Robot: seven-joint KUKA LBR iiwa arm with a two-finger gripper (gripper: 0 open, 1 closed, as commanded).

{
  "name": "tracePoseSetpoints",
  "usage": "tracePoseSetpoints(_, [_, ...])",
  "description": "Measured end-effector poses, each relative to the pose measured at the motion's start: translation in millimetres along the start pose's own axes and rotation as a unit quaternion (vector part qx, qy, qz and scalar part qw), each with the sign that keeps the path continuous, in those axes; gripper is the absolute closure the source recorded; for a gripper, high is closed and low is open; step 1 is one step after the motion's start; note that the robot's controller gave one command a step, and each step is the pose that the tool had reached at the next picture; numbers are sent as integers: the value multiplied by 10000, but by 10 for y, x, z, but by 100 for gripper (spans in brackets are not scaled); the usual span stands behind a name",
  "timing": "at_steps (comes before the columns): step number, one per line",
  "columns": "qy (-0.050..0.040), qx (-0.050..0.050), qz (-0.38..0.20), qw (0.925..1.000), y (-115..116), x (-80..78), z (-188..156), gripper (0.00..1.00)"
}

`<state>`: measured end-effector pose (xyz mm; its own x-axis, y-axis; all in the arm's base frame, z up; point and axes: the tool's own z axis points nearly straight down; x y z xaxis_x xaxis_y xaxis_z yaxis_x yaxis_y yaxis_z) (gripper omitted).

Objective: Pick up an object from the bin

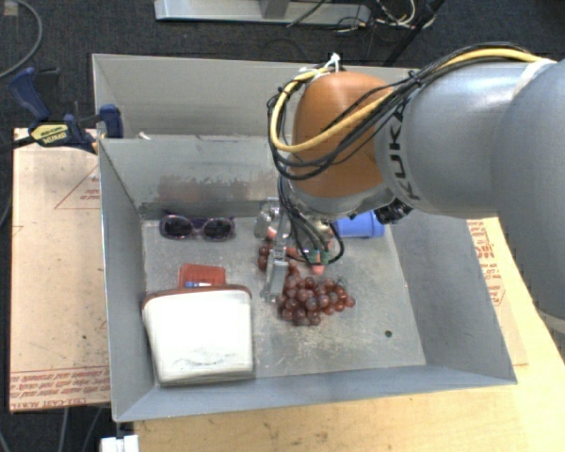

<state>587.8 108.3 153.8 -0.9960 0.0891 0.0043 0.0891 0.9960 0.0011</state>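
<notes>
A bunch of dark red grapes [313,299] lay near the middle of the bin [400,290], with the pincer [281,266] down at its upper left end; whether it was open or closed could not be told. Sunglasses [198,226] lay farther left.

Brand on arm: black letters "KUKA" are running along the grey arm link [452,149], up and to the right of the gripper [281,257], next to the orange cover [344,130].
Legibility: "KUK" is reading clearly; the last letter is hard to make out.
White box [200,335]: faint marks are showing on its lid, down and left of the gripper, too faint to read.
</notes>
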Motion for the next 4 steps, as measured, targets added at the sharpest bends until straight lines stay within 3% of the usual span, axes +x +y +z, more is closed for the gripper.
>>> tracePoseSetpoints(1, [-77,-33,454,9989,-530,-138,552,0])
tracePoseSetpoints(2, [5,-11,363,9993,-614,273,764,100])
tracePoseSetpoints(3, [5,-11,365,9993,-615,272,764,100])
tracePoseSetpoints(4, [-5,-18,321,9995,-686,67,-428,100])
